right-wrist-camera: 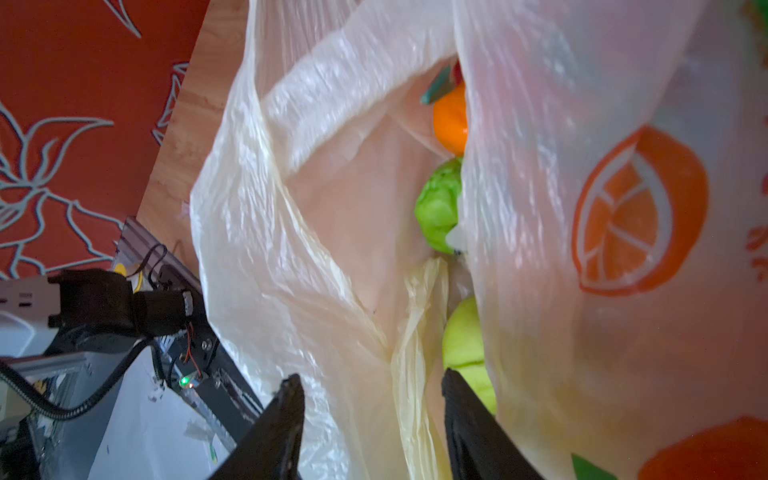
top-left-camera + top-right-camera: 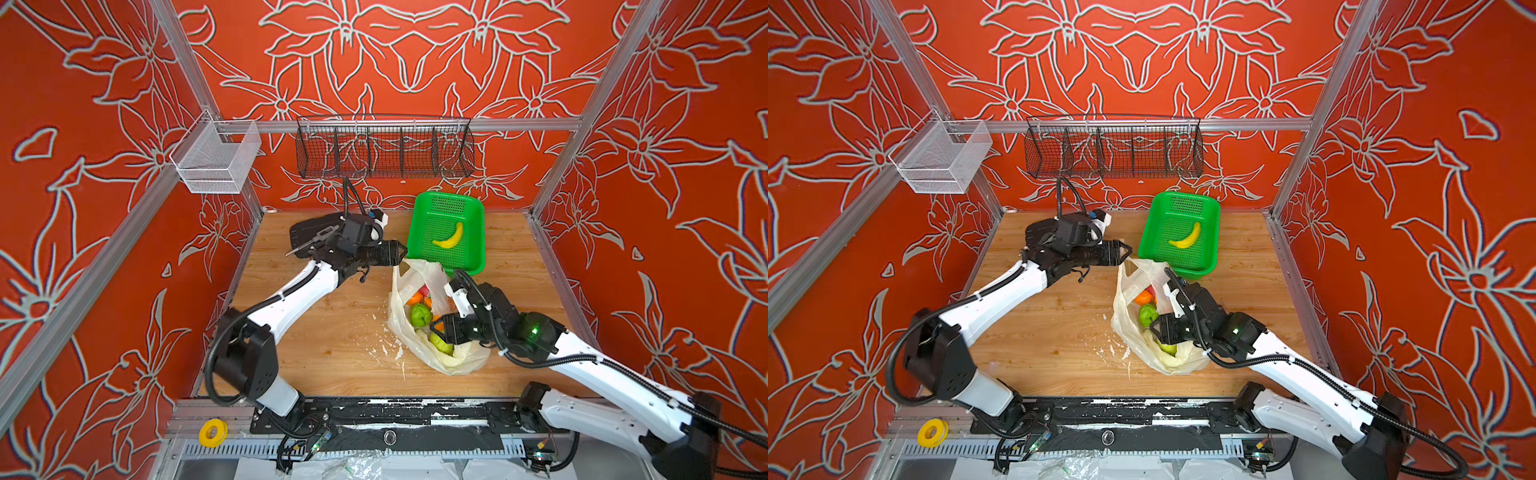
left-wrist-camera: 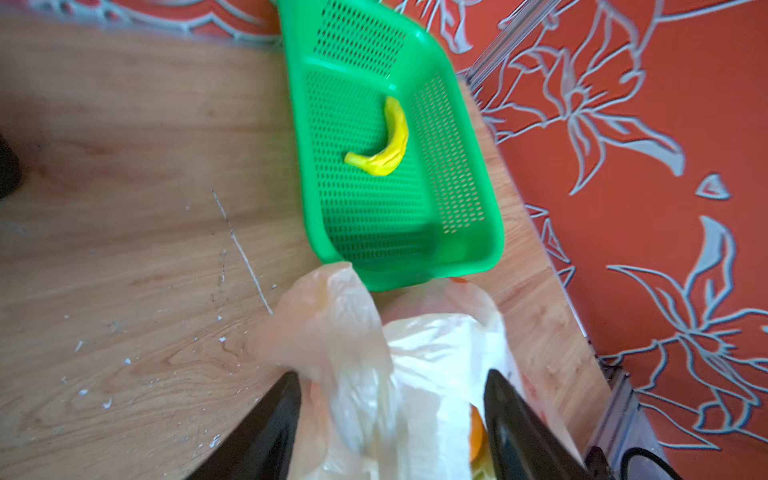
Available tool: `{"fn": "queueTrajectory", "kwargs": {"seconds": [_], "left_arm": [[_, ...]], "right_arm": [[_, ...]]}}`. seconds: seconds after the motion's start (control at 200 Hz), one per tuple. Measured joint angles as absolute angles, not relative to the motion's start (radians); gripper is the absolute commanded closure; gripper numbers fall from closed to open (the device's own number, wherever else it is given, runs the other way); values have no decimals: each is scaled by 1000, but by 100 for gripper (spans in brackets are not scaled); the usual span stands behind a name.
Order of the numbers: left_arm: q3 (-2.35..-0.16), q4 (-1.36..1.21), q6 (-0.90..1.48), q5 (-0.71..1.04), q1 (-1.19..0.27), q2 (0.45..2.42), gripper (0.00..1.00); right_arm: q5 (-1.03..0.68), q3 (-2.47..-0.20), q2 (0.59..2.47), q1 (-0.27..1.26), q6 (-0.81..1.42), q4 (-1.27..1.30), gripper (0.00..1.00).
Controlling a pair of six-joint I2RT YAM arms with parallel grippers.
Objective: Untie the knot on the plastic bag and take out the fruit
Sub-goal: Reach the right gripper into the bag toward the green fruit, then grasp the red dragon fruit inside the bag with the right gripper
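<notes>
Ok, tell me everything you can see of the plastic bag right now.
The plastic bag is thin, translucent, pale yellowish and crinkled, with orange-slice prints. It lies slumped on the wooden table, mouth gaping open, top edge by the green basket. An orange and a green fruit show inside. The open left gripper and right gripper each straddle its film.

The left arm (image 2: pixel 291 299) reaches forward from the near left, wrist level, with the left gripper (image 2: pixel 401 255) pointing rightward and its jaws spread wide. The right arm (image 2: pixel 602 374) stretches in from the near right, its right gripper (image 2: pixel 442 330) aimed leftward and low, jaws also parted.
</notes>
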State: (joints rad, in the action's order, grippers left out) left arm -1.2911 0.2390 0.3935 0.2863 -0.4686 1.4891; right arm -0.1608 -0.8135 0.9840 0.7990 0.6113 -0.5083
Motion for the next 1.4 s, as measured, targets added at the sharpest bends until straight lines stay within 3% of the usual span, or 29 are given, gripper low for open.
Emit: {"fn": "queueTrajectory", "kwargs": {"seconds": [0.205, 0.34, 0.59, 0.746, 0.821, 0.906, 1.006, 1.401], "left_arm": [[-1198, 277, 421, 187, -549, 1288, 18], [-1094, 323, 448, 120, -619, 1223, 17], [-973, 363, 474, 111, -728, 1250, 17], [-944, 352, 474, 118, -761, 1288, 18], [-940, 349, 476, 113, -761, 1293, 24], [-939, 345, 484, 90, -761, 1293, 37], [-939, 342, 494, 56, -761, 1292, 45], [-954, 348, 535, -8, -761, 1302, 63]], "right_arm": [[-102, -863, 1184, 810, 611, -435, 48], [26, -907, 1293, 815, 593, -479, 46], [301, -921, 1295, 795, 533, -530, 35], [336, -921, 1290, 704, 490, -509, 32], [295, -921, 1285, 669, 446, -486, 30], [199, -920, 1263, 662, 365, -435, 12], [117, -923, 1243, 665, 282, -404, 3], [10, -1107, 1439, 615, 80, -469, 3]]}}
